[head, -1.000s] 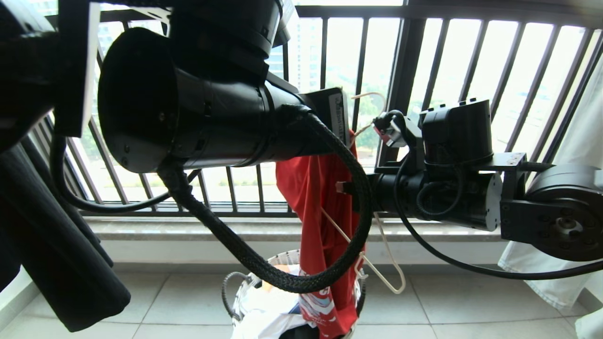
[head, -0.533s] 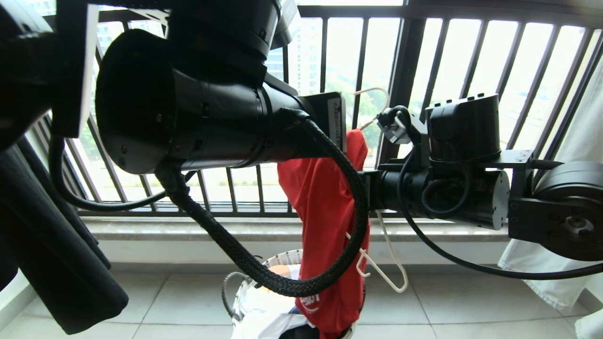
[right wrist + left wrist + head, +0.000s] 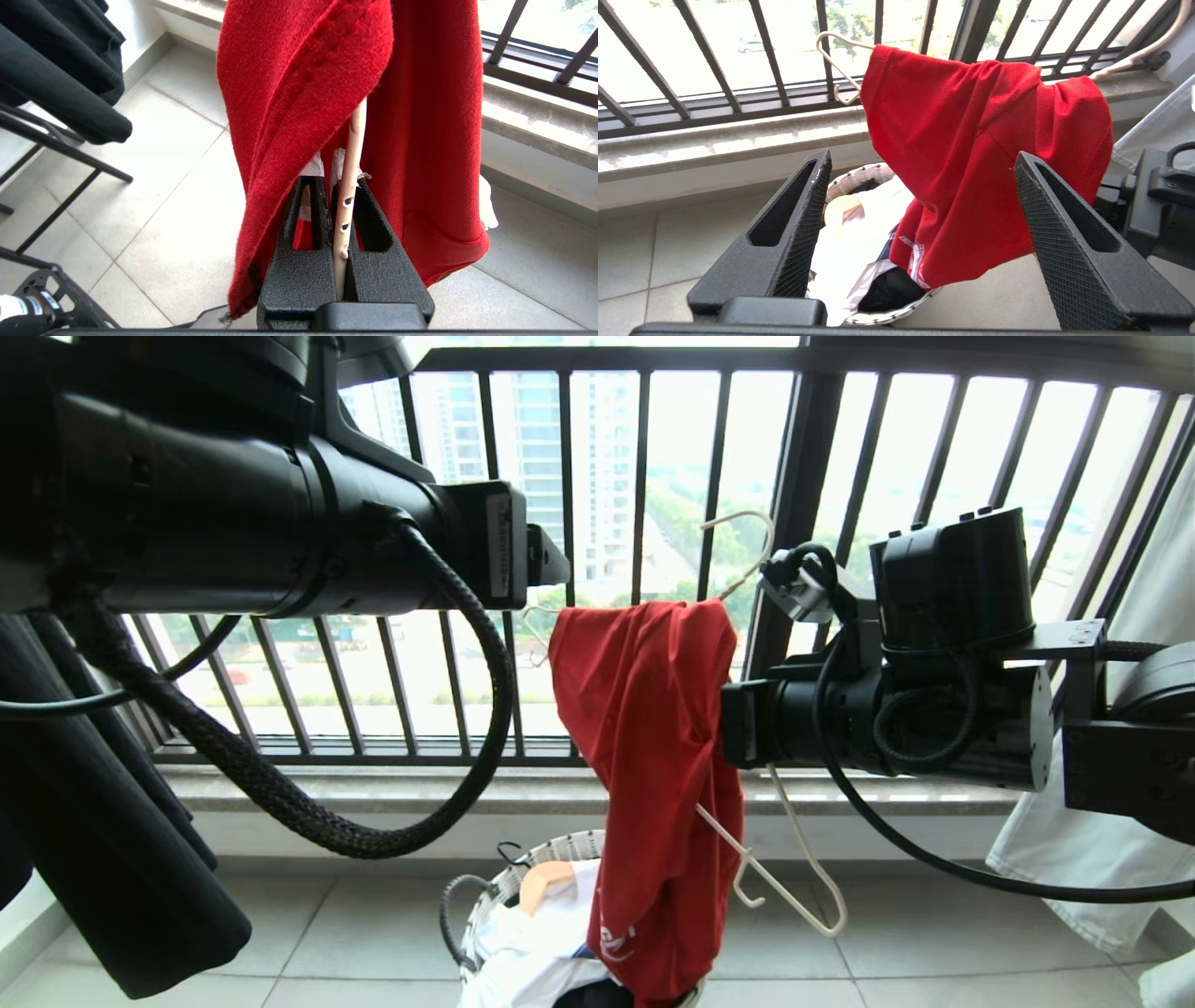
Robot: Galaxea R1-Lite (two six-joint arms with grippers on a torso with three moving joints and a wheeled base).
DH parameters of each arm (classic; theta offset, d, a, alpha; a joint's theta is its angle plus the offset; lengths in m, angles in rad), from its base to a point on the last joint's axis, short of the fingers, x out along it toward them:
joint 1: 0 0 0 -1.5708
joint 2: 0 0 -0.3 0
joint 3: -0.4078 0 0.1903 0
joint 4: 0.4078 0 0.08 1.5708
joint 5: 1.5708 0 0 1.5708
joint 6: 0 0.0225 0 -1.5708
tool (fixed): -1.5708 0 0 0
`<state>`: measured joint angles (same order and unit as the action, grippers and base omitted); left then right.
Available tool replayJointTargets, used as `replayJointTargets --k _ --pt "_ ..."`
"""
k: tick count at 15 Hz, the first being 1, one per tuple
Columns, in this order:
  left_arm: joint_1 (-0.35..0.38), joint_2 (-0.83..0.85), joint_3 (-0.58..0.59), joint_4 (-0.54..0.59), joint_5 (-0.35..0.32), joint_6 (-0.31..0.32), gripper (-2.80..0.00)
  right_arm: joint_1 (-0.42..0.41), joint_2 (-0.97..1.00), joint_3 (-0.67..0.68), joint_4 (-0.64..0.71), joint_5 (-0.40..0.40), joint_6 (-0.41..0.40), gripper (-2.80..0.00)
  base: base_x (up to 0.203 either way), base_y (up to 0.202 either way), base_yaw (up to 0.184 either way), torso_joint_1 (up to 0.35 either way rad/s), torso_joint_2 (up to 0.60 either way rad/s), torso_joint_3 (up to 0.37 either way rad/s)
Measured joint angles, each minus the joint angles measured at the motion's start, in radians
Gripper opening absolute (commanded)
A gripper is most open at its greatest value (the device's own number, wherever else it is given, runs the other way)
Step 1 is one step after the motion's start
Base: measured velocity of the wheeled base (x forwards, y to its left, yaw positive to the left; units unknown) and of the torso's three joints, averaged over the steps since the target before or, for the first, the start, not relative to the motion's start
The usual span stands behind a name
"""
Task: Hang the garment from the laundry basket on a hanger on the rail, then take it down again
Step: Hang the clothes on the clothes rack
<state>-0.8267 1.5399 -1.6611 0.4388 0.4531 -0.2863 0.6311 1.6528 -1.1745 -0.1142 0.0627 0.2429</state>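
Up at chest height, the right claw reaches in level from the right, its fingers clamped tight on the thin shaft of the hanger, with a fold of the red T-shirt bunched against them. That hanger sits steeply tilted: its hook points up before the black railing, one end pokes out past the shirt's upper left edge, and the other end hangs low on the right over the tiled floor. Most of the shirt drapes from the hanger in a long fold, and its lower hem hangs in the air above the laundry basket on the floor below the stone sill. Across from it, the left arm stretches level in the upper left, and the left claw stands spread wide with nothing between its fingers, facing the shirt but apart from it. Between this claw and the shirt the railing shows through. Dark cloth hangs at the far left and pale cloth at the far right, hemming both arms in.
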Motion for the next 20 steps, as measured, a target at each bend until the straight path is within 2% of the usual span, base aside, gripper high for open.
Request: replayJointTargets --k 1,3,6,9,12,15,18,20 --pt "0.033 -0.011 0.001 0.007 -0.014 0.027 -2.80 0.000 -0.015 -0.010 0.032 0.041 -0.010 -2.80 0.000 0.000 0.000 0.000 0.00 0.000" --pt "0.096 -0.032 0.001 0.040 -0.095 0.078 -2.80 0.001 -0.034 -0.038 0.117 0.101 -0.061 -2.80 0.000 0.000 0.000 0.000 0.00 0.000" --pt "0.220 -0.054 -0.029 0.194 -0.336 0.151 -2.80 0.000 -0.035 -0.093 0.206 0.183 -0.140 -2.80 0.000 0.000 0.000 0.000 0.00 0.000" --pt "0.353 -0.055 -0.047 0.261 -0.539 0.188 -2.80 -0.001 -0.029 -0.131 0.218 0.246 -0.147 -2.80 0.000 0.000 0.000 0.000 0.00 0.000" --pt "0.503 -0.038 -0.041 0.333 -0.798 0.235 -2.80 -0.001 -0.026 -0.144 0.226 0.291 -0.147 -2.80 0.000 0.000 0.000 0.000 0.00 0.000" --pt "0.630 0.002 0.014 0.343 -1.038 0.289 -2.80 -0.001 -0.016 -0.145 0.258 0.320 -0.147 -2.80 0.000 0.000 0.000 0.000 0.00 0.000" --pt "0.696 0.020 0.081 0.304 -1.195 0.361 -2.80 0.000 -0.007 -0.162 0.294 0.380 -0.146 -2.80 0.000 0.000 0.000 0.000 0.00 0.000" --pt "0.711 0.030 0.100 0.299 -1.219 0.380 -2.80 -0.001 -0.004 -0.167 0.294 0.382 -0.145 -2.80 0.000 0.000 0.000 0.000 0.00 0.000"
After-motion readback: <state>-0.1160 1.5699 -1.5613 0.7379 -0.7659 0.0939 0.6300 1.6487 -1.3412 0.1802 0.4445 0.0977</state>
